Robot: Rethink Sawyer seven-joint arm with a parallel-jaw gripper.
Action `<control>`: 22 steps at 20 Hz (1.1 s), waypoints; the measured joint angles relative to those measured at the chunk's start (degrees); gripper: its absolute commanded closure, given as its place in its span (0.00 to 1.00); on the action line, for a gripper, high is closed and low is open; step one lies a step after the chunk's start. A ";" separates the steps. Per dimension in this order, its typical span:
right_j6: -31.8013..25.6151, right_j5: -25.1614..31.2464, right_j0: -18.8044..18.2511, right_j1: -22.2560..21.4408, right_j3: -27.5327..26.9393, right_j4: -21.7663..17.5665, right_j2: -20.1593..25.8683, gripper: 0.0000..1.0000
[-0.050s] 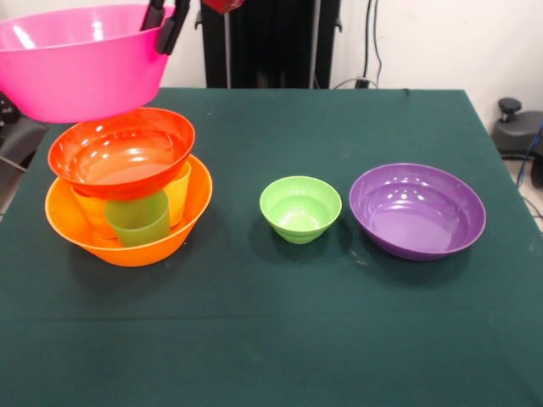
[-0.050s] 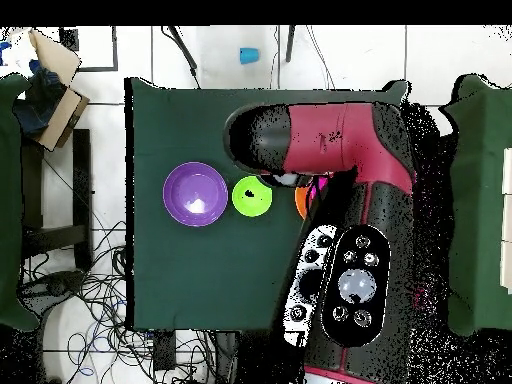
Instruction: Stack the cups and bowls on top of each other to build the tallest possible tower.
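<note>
Tower's partway: the gripper [image 1: 167,25] has the pink bowl [image 1: 81,64] pinched by its rim above the orange-based tower [image 1: 127,203] at the table's [image 1: 271,339] left edge. Purple bowl [image 1: 417,210] and light green bowl [image 1: 300,208] wait mid-table.

A large glossy orange plastic bowl [image 1: 127,225] sits upright at the nine o'clock side of the bench, forming the base of the tower [image 1: 125,182]. Inside it stand tapered smooth plastic cups: a green one [image 1: 138,220] in front, a yellow one [image 1: 179,193] behind, an orange one [image 1: 92,212] beside them. A wide shallow red-orange bowl [image 1: 121,153] rests on their rims. A large pink bowl [image 1: 81,61] hangs tilted above. A small light green bowl [image 1: 300,208] [image 2: 252,196] stands upright mid-bench, and a wide purple bowl [image 1: 417,210] [image 2: 194,194] lies just beside it toward three o'clock.
</note>
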 measured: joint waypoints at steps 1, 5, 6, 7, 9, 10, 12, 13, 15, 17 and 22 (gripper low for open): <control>0.00 -0.46 -0.11 -0.01 0.08 -0.19 0.00 1.00; 0.00 -2.62 -0.44 -0.03 1.16 -0.27 0.03 1.00; 0.00 -3.49 -0.49 -0.04 1.73 -0.27 0.04 1.00; 0.00 -4.06 -0.52 -0.04 2.13 -0.29 0.03 1.00; 0.00 -5.66 -0.54 -0.04 3.31 -0.30 0.04 1.00; 0.00 -6.37 -0.54 -0.04 3.87 -0.30 0.04 1.00; 0.00 -7.32 -0.54 -0.05 4.72 -0.30 0.04 1.00; 0.00 -7.72 -0.54 -0.04 5.08 -0.30 0.05 1.00; 0.00 -8.69 -0.56 -0.05 6.12 -0.30 0.08 1.00; 0.00 -8.85 -0.56 -0.05 6.64 -0.30 0.10 1.00; 0.00 -8.89 -0.56 -0.06 7.62 -0.30 0.12 1.00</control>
